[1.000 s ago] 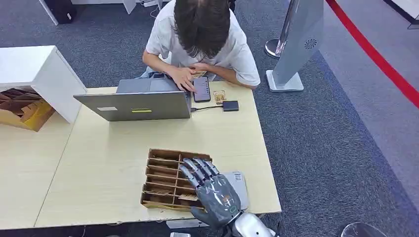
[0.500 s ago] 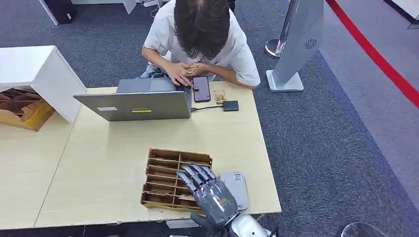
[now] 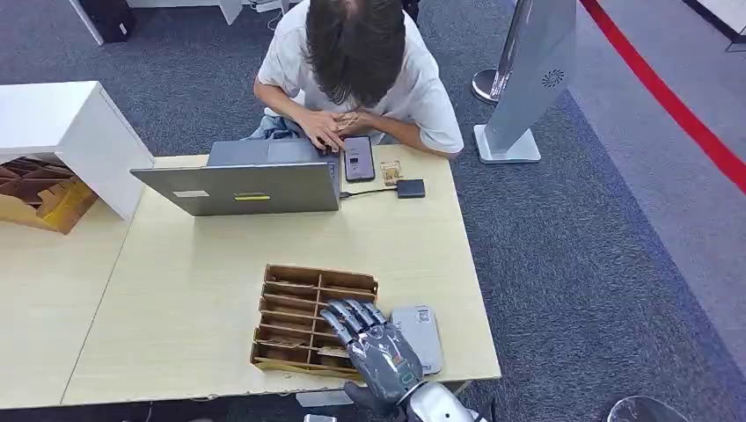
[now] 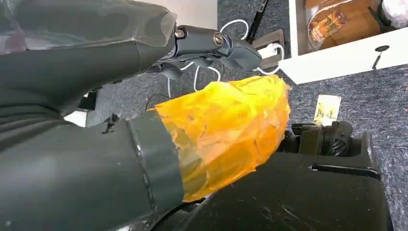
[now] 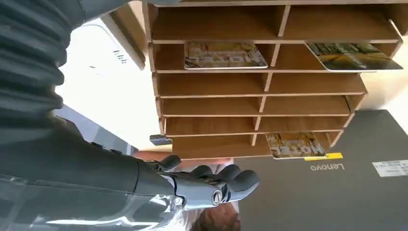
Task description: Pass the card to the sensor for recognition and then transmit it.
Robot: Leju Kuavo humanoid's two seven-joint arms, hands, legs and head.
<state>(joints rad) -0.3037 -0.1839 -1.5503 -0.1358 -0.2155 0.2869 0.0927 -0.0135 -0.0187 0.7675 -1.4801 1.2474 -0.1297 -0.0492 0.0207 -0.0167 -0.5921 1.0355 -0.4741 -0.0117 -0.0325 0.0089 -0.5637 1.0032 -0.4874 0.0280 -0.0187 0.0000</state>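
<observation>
Wooden tray: a brown wooden card tray (image 3: 290,303) with rows of slots in two columns sits on the pale wood-grain table (image 3: 193,264), close to the near edge.
Cards: printed cards with a yellowish picture lie in some slots; in the right wrist view one card (image 5: 225,55) and another card (image 5: 353,55) lie in neighbouring slots of one row, and a third card (image 5: 294,144) sits in a slot on the laptop side of the tray (lettering on them too small to read surely).
Sensor: a flat light-grey reader with rounded corners (image 3: 422,332) lies on the table touching or just beside the tray's right side, I cannot tell which.
Right hand: the grey many-fingered right hand (image 3: 374,347) hangs over the tray's near right corner and the reader's left edge, palm down, fingers (image 3: 350,315) stretched forward and slightly apart, nothing in them.
Left hand: in the left wrist view the left hand (image 4: 226,127) is wrapped in orange tape, over grey carpet; how its fingers lie I cannot tell.
Laptop: a grey open laptop (image 3: 242,180) stands at the far side of the table, its lid's back facing the tray.
Person: a person in a white shirt (image 3: 356,61) sits beyond the table, both hands near a dark phone (image 3: 359,158).
Small box: a little black box (image 3: 410,188) on a cable lies right of the laptop.
</observation>
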